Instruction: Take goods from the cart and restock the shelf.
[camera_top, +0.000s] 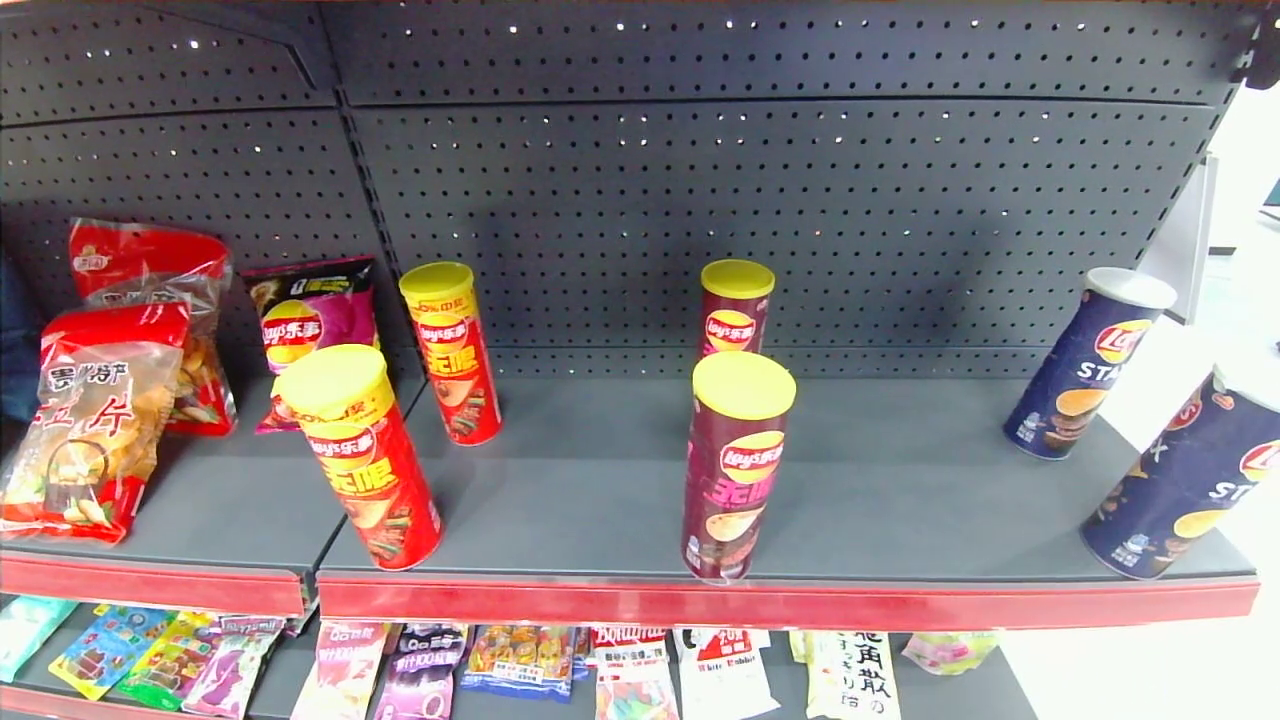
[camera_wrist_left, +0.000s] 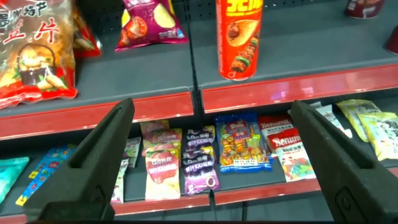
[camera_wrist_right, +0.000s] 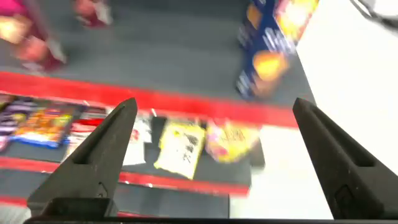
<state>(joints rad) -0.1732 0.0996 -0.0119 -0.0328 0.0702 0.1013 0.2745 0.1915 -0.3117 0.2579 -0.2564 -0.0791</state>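
The dark grey shelf (camera_top: 600, 480) carries two red chip cans (camera_top: 372, 455) (camera_top: 452, 350), two maroon cans (camera_top: 735, 465) (camera_top: 735, 305) and two blue cans (camera_top: 1085, 365) (camera_top: 1185, 475), all upright. My left gripper (camera_wrist_left: 211, 106) is open with nothing between its fingers. It hovers in front of the shelf's red edge, below the front red can (camera_wrist_left: 239, 37). My right gripper (camera_wrist_right: 214, 102) is open and holds nothing. It is in front of the shelf's right end, near the front blue can (camera_wrist_right: 270, 46).
Snack bags (camera_top: 90, 420) and a purple chip bag (camera_top: 310, 320) stand on the left shelf section. Candy packets (camera_top: 520, 660) lie on the shelf below. A pegboard wall (camera_top: 780, 200) backs the shelf. Bare shelf room lies between the maroon and blue cans.
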